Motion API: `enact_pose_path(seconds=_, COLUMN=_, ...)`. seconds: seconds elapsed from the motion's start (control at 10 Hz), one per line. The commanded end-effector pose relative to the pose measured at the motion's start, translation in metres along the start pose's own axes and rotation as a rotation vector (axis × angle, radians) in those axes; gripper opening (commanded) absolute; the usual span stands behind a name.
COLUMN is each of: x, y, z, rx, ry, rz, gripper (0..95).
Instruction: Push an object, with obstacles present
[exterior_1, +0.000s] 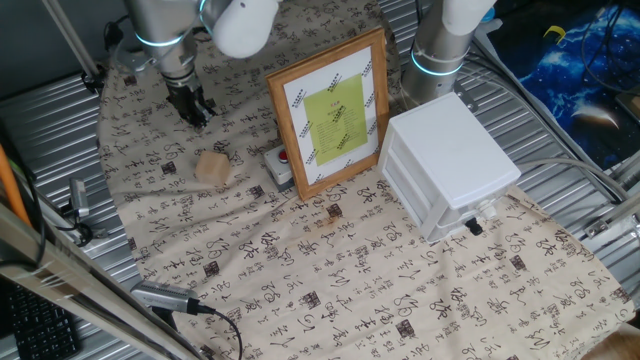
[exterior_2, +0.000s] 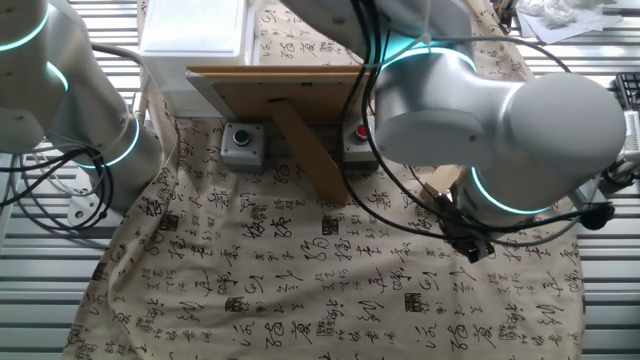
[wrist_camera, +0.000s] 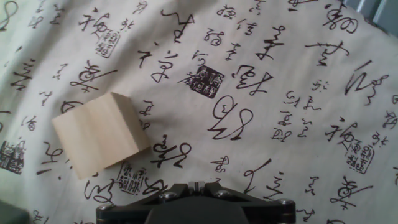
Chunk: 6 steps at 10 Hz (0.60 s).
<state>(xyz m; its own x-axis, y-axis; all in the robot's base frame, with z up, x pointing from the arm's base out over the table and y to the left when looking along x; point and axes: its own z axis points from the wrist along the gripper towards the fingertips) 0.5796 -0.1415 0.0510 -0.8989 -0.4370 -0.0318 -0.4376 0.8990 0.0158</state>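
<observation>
The black two-finger gripper (exterior_1: 197, 112) hangs just above the cloth at the far left of the table, its fingers drawn together with nothing between them; in the hand view the gripper's closed fingers show at the bottom edge. The silver arm above it carries a glowing teal ring at the joint.

Near the fingertips, apart from them and not touching, sits the small pale tan wooden block (exterior_1: 213, 168), plain-faced and flat on the cloth. From the hand camera the block (wrist_camera: 101, 134) lies to the left of the gripper's line, turned at a slight angle.

The beige tablecloth (exterior_1: 330, 270) is printed all over with black brush calligraphy and square seal stamps; I cannot read the characters.

Beyond the block stands the wooden-framed picture with a white mat and yellow-green sheet (exterior_1: 333, 110), leaning on its rear strut. The sheet bears lines of small print, too fine to read. Tucked at the frame's lower left corner is the small grey box with a red button (exterior_1: 281, 163). From the other side, the frame's brown back and strut (exterior_2: 300, 130) show, with a second grey box with a green button (exterior_2: 241, 143) beside it.

To the right of the frame, close by, sits the large white plastic drawer unit (exterior_1: 450, 160).
</observation>
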Motion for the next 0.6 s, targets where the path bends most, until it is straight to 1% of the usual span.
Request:
enact_pose_path(seconds=0.1, x=0.001, y=0.004, z=-0.003, rx=-0.030, ry=0.009, rz=-0.088, gripper=0.0)
enact_pose_path(seconds=0.2, x=0.007, y=0.018, z=-0.004, rx=-0.033, ry=0.011, rz=-0.112, gripper=0.0)
enact_pose_path(seconds=0.3, x=0.010, y=0.025, z=-0.003, rx=-0.031, ry=0.009, rz=-0.136, gripper=0.0)
enact_pose_path(seconds=0.4, x=0.016, y=0.036, z=-0.001, rx=-0.025, ry=0.001, rz=-0.213, gripper=0.0)
enact_pose_path(seconds=0.5, x=0.019, y=0.042, z=0.000, rx=-0.021, ry=0.001, rz=-0.235, gripper=0.0)
enact_pose_path(seconds=0.6, x=0.020, y=0.052, z=0.002, rx=-0.004, ry=0.007, rz=-0.293, gripper=0.0)
